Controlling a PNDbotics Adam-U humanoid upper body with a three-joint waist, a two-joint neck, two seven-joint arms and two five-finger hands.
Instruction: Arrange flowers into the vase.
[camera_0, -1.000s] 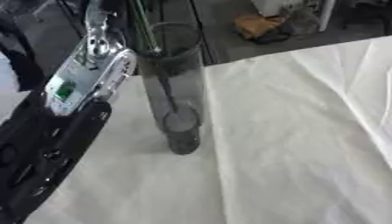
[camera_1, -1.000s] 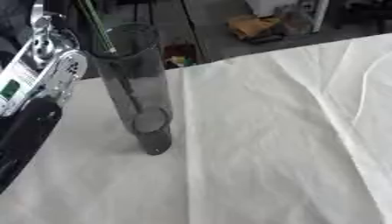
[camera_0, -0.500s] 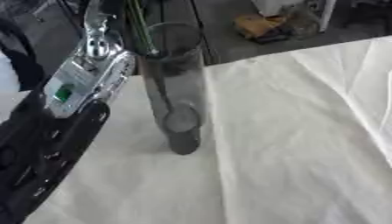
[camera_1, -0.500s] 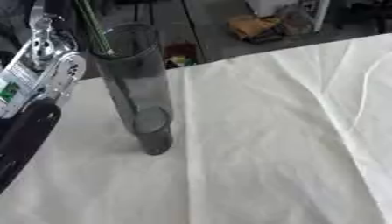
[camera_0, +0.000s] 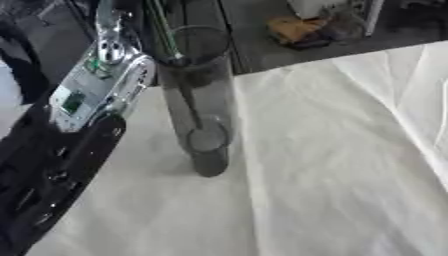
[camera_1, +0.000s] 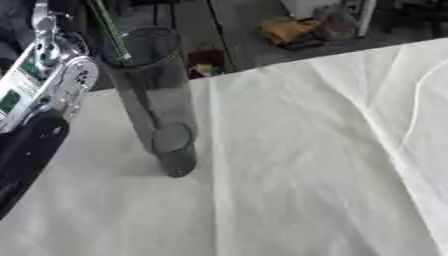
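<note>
Smoky glass vase (camera_0: 199, 100) upright on cloth (camera_0: 332, 165); green stem (camera_1: 108, 27) partly in. Left arm (camera_0: 66, 145) beside; hand's fingers unseen, cannot tell. Blooms unseen.

vase (camera_0: 197, 100) on tablecloth (camera_1: 306, 165), stem (camera_1: 109, 30) inside

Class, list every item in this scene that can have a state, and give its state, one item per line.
Tall smoky-grey glass vase: upright on the cloth, mouth open, one stem inside.
Green flower stem: leaning into the vase mouth, top out of frame.
White tablecloth: spread over the table, creased.
Left arm: beside the vase on its left; the hand is out of view.
Right hand: not in view.
</note>
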